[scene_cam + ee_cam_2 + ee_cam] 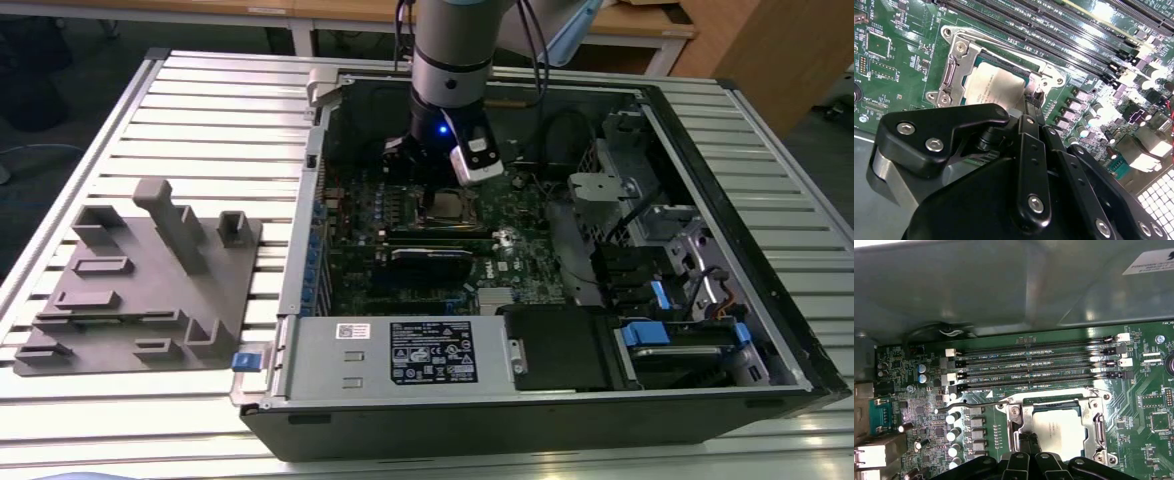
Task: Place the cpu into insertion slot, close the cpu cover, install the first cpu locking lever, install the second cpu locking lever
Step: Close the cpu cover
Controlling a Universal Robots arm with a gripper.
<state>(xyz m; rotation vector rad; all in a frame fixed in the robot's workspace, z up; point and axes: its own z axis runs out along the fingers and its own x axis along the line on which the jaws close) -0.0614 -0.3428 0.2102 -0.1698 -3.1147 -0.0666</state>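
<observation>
The cpu [1059,432] lies flat in the insertion slot [1104,452] of the green motherboard [400,285], its pale silver top showing in both wrist views [994,85]. The cpu cover [1013,426] is folded down around it as a silvery frame [956,65]. A thin wire locking lever [969,405] sticks out sideways from the socket, unlatched. A second lever [1099,425] runs along the opposite side. My gripper [1026,440] is shut, its black fingertips [1031,102] at the socket's edge beside the cover. In the exterior view the gripper [430,180] hangs just over the socket [447,207].
Long black memory slots [1039,367] run beside the socket, and the case wall [1004,290] rises past them. The power supply [400,350] and drive bays [667,330] fill the case's front. A grey fixture block [140,285] sits on the slatted table at the exterior view's left.
</observation>
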